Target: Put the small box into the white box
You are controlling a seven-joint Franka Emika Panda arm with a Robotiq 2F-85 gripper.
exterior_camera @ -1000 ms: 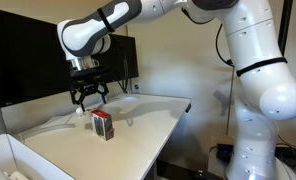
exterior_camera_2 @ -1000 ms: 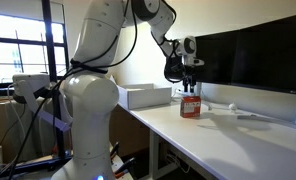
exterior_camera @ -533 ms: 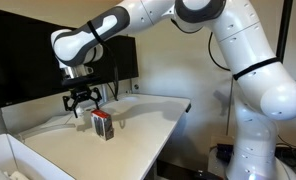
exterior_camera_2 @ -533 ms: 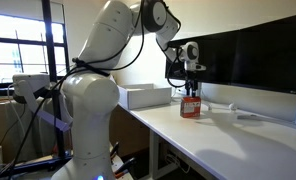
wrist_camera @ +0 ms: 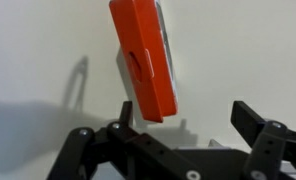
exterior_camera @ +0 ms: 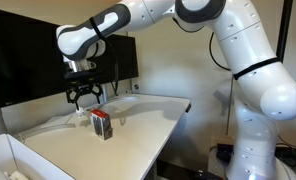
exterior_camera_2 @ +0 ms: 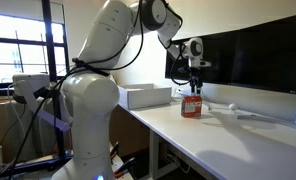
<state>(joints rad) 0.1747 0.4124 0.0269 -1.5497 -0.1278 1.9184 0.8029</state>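
1. Red and black with a pale face, the small box (exterior_camera: 102,124) stands upright on the white worktop (exterior_camera: 138,118). Nothing touches it.
2. The hand (exterior_camera: 85,97) hangs just above the box. Its dark fingers are spread wide and it is released, grasping nothing.
3. In an exterior view the hand (exterior_camera_2: 196,88) points straight down. Its fingertips end close over the top of the box (exterior_camera_2: 191,106), with a thin gap between them.
4. In the wrist view the box (wrist_camera: 143,60) shows its red side and runs tilted across the picture against the pale worktop (wrist_camera: 48,40).
5. There the box lies within the spread of the hand (wrist_camera: 184,110), much nearer one finger than the other finger (wrist_camera: 250,118). I cannot make out any contact.
6. The white box (exterior_camera: 13,160) is open-topped with thin plain walls. It sits at the end of the worktop, well apart from the small box.
7. In both exterior views the small box is outside the white box (exterior_camera_2: 148,96).
8. A black monitor (exterior_camera: 28,50) stands along the back of the worktop, behind the hand.
9. The arm (exterior_camera: 138,15) is white and bends down over the worktop from its base at the side.
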